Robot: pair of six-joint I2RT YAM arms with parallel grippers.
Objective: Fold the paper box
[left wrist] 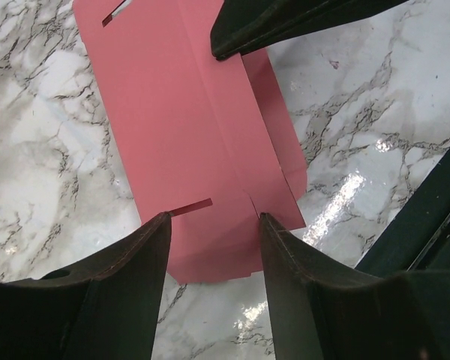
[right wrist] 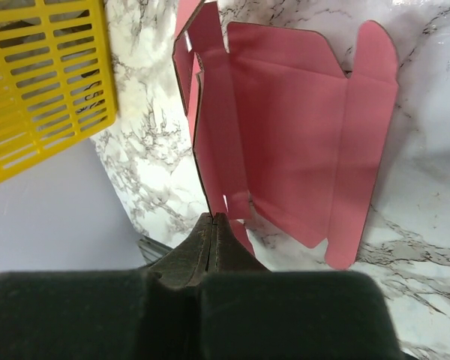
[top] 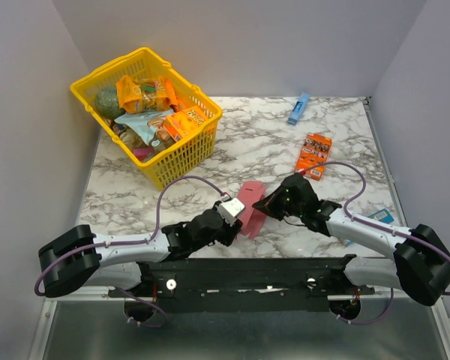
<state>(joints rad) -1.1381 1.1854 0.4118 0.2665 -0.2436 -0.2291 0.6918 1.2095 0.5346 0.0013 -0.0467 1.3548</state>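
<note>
Showing a marble bench [top: 247, 146] from above. At its far left corner stands a yellow basket [top: 189, 154] filled with packets. Midway along the near edge, the left gripper [top: 238, 214] holds its jaws apart, straddling one short end of the paper box [top: 252, 214], a partly folded pink cut-out sheet. The card passes between and beneath the two fingers. The sheet's long axis runs roughly from the near edge toward the far edge, its far end leaning slightly right, with rounded flaps on one long side. One narrow side panel appears creased up from the rest. Just right of the sheet, the right gripper [top: 265, 204] has its jaws pressed together, tips meeting at the sheet's edge; whether card is nipped between them cannot be told. Further right lies an orange snack box [top: 313, 154], and near the far edge a slim blue box [top: 298, 109].
</note>
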